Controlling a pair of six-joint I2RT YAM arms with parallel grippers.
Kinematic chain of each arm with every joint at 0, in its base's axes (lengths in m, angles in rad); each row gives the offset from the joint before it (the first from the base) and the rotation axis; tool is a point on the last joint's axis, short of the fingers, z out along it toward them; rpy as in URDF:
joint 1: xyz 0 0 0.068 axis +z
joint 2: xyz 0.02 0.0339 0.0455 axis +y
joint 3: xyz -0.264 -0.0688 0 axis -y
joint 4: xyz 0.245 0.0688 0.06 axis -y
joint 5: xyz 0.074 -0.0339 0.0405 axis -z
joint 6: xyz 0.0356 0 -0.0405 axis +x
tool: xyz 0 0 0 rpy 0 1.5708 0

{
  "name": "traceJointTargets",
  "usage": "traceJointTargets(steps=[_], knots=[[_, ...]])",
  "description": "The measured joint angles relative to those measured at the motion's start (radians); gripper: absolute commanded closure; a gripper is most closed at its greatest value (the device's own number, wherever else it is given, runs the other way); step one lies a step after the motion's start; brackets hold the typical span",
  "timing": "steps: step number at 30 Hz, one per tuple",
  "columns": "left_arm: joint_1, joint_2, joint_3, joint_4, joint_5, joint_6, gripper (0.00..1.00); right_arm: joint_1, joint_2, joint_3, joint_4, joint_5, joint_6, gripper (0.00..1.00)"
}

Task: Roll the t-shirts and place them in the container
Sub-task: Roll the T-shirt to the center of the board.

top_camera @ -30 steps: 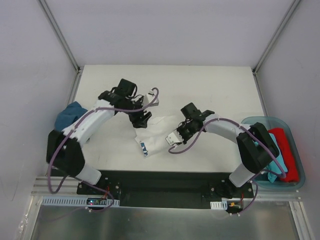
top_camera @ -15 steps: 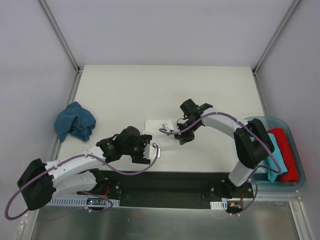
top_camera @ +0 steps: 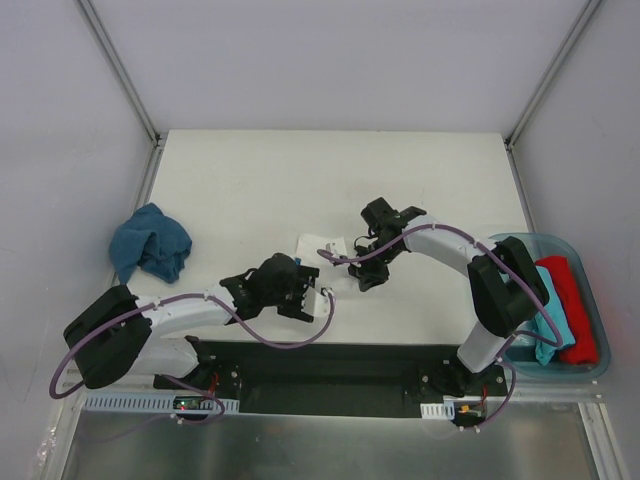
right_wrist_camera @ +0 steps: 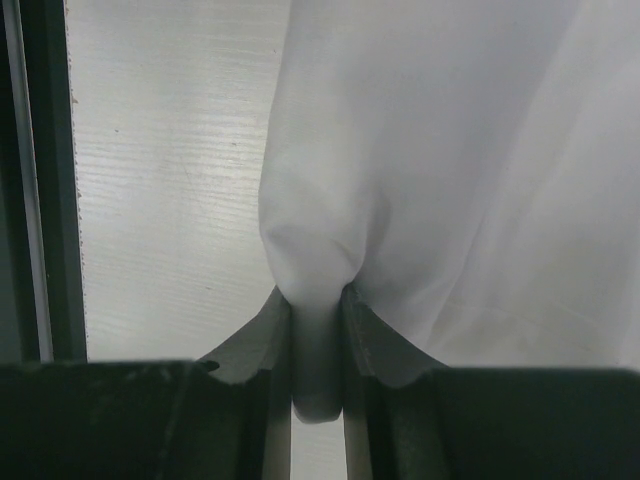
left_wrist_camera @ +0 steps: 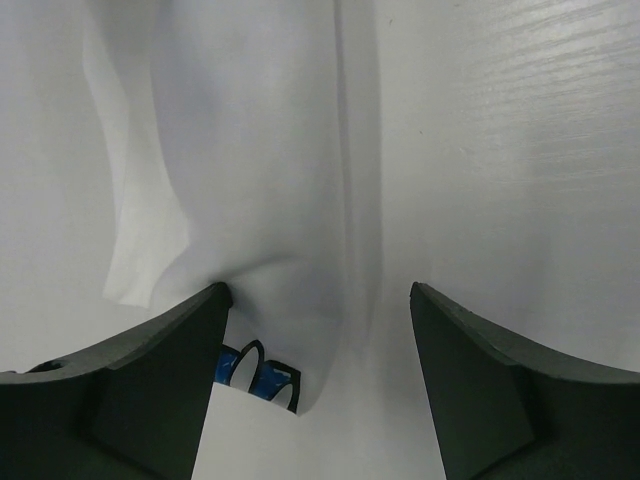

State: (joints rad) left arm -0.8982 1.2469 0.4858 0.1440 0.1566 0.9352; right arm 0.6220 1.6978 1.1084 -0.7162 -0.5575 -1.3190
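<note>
The white t-shirt [top_camera: 318, 246] lies bunched at the table's middle; in the left wrist view the white t-shirt [left_wrist_camera: 250, 150] shows its blue logo [left_wrist_camera: 255, 375] near the left finger. My left gripper [top_camera: 312, 288] stands open at the shirt's near edge, with only cloth lying between its fingers [left_wrist_camera: 150, 380]. My right gripper [top_camera: 353, 264] is shut on a pinched fold of the white t-shirt [right_wrist_camera: 450, 150], seen between its pads [right_wrist_camera: 365, 330]. A dark blue t-shirt [top_camera: 150, 243] lies crumpled at the table's left edge. Red [top_camera: 572, 300] and teal [top_camera: 552, 325] t-shirts lie in the bin.
A clear blue bin [top_camera: 520, 245] stands off the table's right edge. The white table [top_camera: 330, 180] is walled by light panels at the back and sides. The black mounting rail [top_camera: 330, 365] runs along the near edge.
My left arm has let go of the shirt, swung from the back down to the near edge and edged right, its gripper now closing. The shirt is gathered smaller. The right gripper kept its grip.
</note>
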Motion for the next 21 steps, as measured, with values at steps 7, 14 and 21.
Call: traceJointTargets(steps=[7,14,21], knots=[[0.0,0.037,0.0,0.061,-0.03,0.053,0.3,-0.003,0.003,0.0,-0.001,-0.003,0.011,0.92],[0.002,0.135,0.019,0.111,-0.047,0.13,0.67,-0.006,0.021,0.019,-0.018,-0.009,0.017,0.92],[0.049,0.287,0.224,-0.032,-0.038,0.158,1.0,-0.032,0.023,0.02,-0.035,-0.019,0.024,0.92]])
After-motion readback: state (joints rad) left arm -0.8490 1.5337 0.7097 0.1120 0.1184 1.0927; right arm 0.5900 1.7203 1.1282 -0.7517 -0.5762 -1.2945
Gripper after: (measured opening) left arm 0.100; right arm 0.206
